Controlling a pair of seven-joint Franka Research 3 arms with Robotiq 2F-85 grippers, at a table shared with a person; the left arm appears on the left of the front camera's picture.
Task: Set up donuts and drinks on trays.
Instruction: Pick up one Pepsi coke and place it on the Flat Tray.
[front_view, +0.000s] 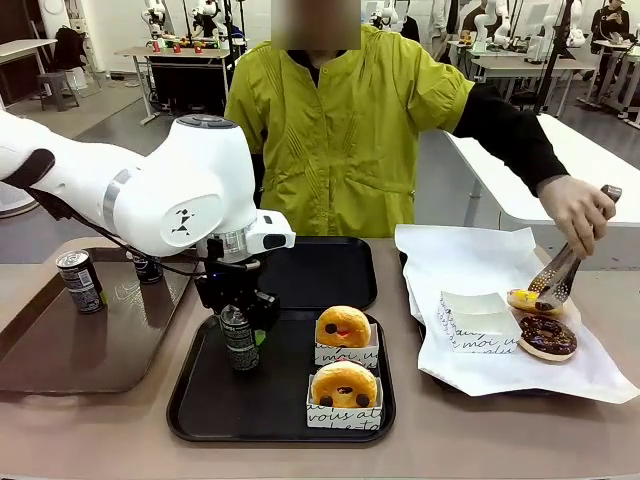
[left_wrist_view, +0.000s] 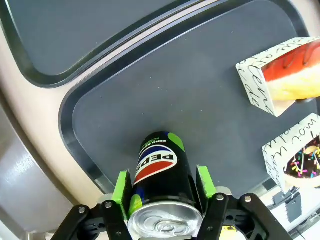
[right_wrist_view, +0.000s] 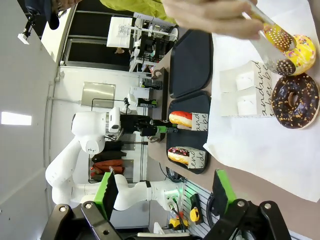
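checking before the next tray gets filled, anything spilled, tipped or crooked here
Nothing stands out. The Pepsi can stands upright on the near black tray, between the pads of the left gripper. Both donuts sit squarely in their paper holders, and nothing is spilled.

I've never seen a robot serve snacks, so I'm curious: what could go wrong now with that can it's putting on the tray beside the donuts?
1. The can is tall and slim. If the left gripper lifts away crooked, the can might topple on the black tray.
2. A toppling can could knock the nearest donut.
3. The person's hand works tongs in front of the open right gripper; a sudden move might bump them.
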